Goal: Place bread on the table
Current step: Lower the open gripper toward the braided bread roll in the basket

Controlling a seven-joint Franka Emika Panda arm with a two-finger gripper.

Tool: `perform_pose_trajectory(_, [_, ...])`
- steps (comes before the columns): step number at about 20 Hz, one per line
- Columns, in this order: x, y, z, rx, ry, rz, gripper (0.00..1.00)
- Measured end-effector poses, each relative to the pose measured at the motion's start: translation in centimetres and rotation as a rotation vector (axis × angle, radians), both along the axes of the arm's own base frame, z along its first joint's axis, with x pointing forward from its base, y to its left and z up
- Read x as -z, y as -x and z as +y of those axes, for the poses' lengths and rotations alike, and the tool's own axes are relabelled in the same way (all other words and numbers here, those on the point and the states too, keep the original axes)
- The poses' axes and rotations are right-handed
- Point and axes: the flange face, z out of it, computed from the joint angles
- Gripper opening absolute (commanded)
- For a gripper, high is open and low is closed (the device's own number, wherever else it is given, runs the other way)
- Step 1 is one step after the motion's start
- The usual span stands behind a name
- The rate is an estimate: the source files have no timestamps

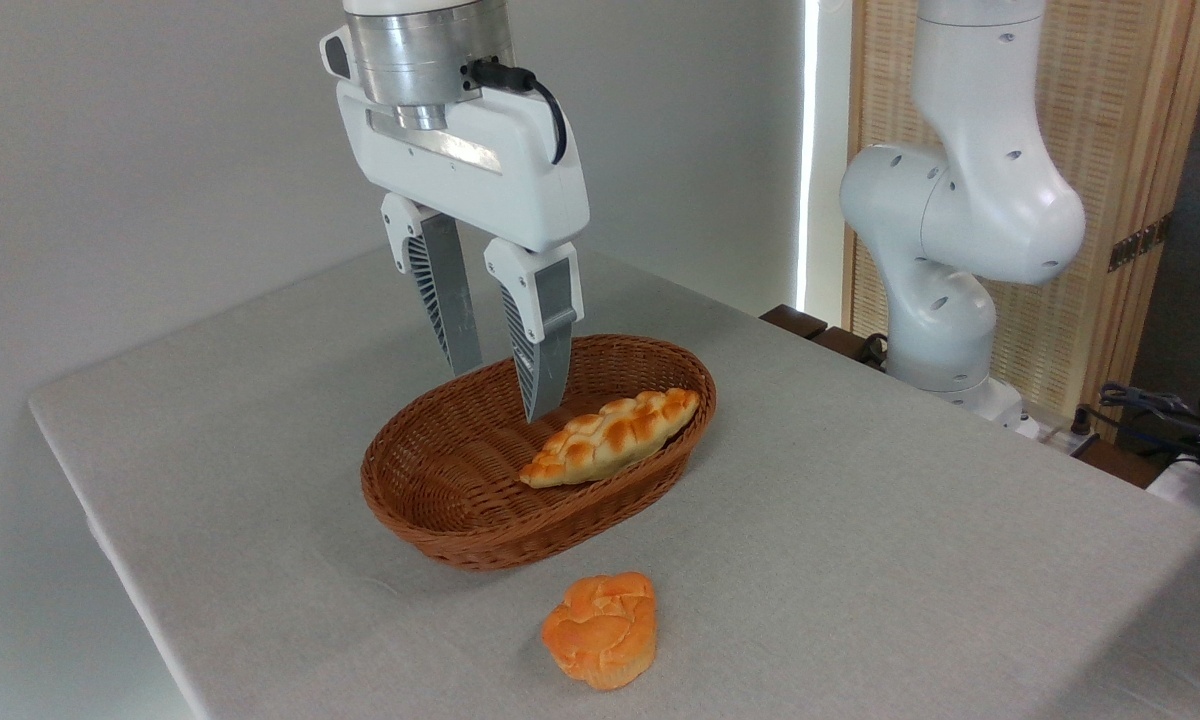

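Inside wicker basket [440,500] lay the bread [612,436], w/ orange bun [602,630] on table [860,520] just in front. Gripper [505,390] hung above basket, fingers apart, holding nothing.

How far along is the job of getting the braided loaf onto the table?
Done: nothing yet; the bread lies in the wicker basket. In hand: the gripper hangs open and empty over the basket, beside the loaf. Left: grasp it, lift it out, set it on the table, where an orange bun already sits.
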Motion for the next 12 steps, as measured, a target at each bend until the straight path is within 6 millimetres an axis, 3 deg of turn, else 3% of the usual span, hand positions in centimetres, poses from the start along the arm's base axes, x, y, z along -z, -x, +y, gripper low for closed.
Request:
perform_pose_trajectory(6, [1.3,0.2,-3.3,0.069,-0.001,0.05,1.0])
perform_pose_trajectory(12, [2.1,0.2,-3.9,0.08,-0.001,0.067,1.0])
